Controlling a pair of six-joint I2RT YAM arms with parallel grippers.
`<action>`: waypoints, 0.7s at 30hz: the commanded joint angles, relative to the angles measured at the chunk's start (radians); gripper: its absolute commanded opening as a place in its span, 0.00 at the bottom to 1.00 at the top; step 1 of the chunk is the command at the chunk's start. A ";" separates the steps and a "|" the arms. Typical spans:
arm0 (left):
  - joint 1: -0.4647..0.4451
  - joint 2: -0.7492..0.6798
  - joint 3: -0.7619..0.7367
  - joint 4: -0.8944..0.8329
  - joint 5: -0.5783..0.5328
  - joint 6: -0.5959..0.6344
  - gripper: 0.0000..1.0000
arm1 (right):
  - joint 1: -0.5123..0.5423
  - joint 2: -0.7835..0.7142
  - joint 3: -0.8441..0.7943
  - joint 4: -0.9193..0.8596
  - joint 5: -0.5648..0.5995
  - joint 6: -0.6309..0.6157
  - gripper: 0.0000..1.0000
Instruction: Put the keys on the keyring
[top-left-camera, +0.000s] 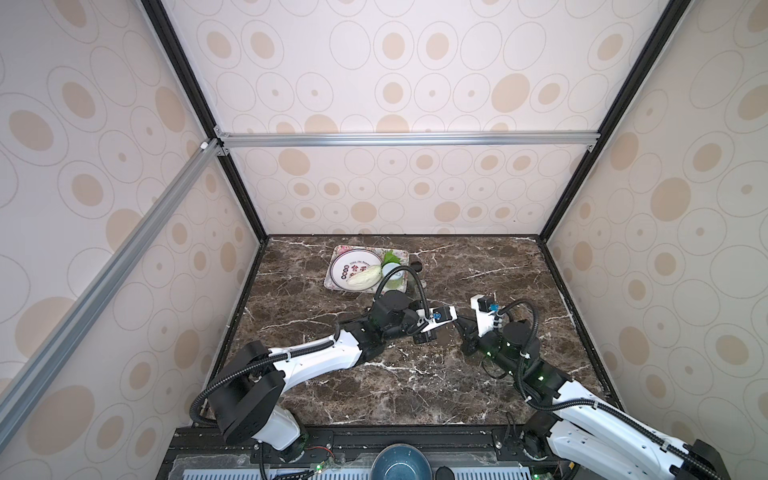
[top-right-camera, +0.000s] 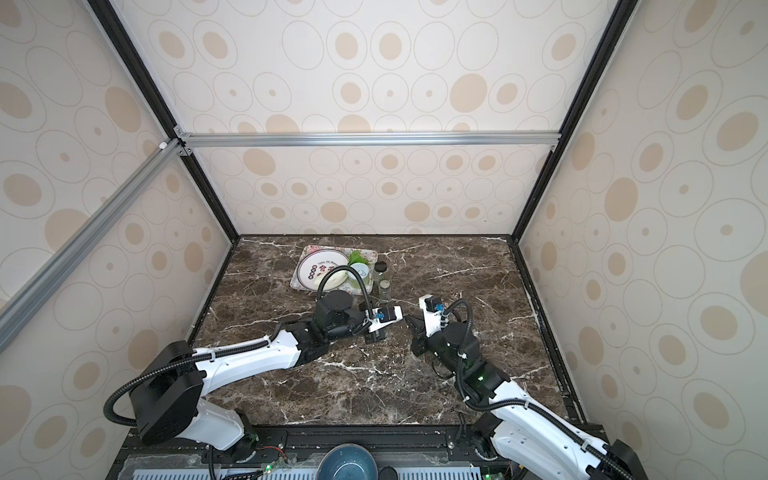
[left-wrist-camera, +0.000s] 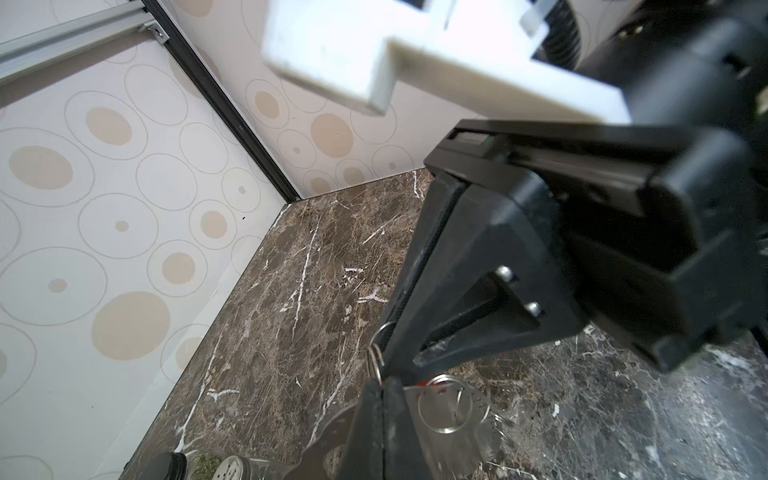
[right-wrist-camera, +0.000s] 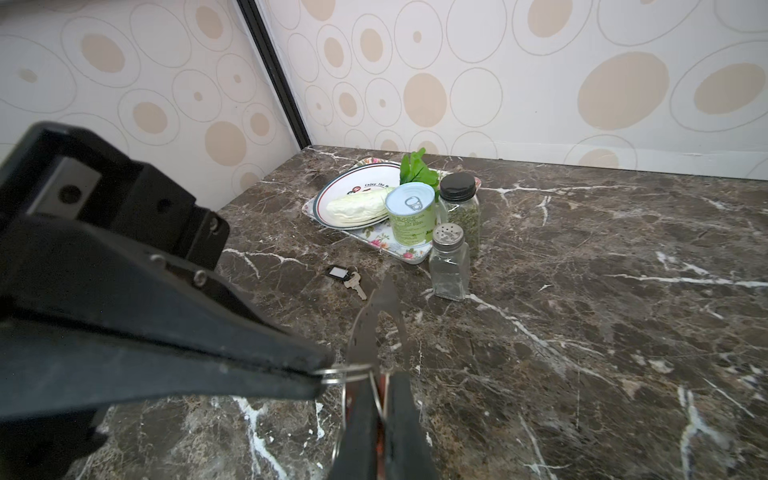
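Roughly mid dark marble worktop (right-wrist-camera: 540, 299), left gripper (right-wrist-camera: 326, 372) pinches the thin silver wire keyring (right-wrist-camera: 349, 372), right gripper (right-wrist-camera: 379, 382) clamped shut right beside it.

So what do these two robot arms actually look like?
The left arm and right arm have white shells, black joints and a ribbed black cable looping alongside. Each wrist carries a white bracket with a blue part. The left gripper and right gripper are black and wedge-shaped.
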 joint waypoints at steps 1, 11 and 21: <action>-0.005 -0.033 0.014 0.072 0.027 0.006 0.00 | -0.011 0.009 -0.004 0.016 -0.045 0.015 0.00; -0.006 -0.029 0.027 0.047 -0.003 0.007 0.03 | -0.012 -0.051 -0.013 -0.009 -0.019 -0.012 0.00; -0.004 -0.069 -0.017 0.112 -0.029 -0.035 0.21 | -0.011 -0.070 -0.008 -0.031 -0.011 -0.023 0.00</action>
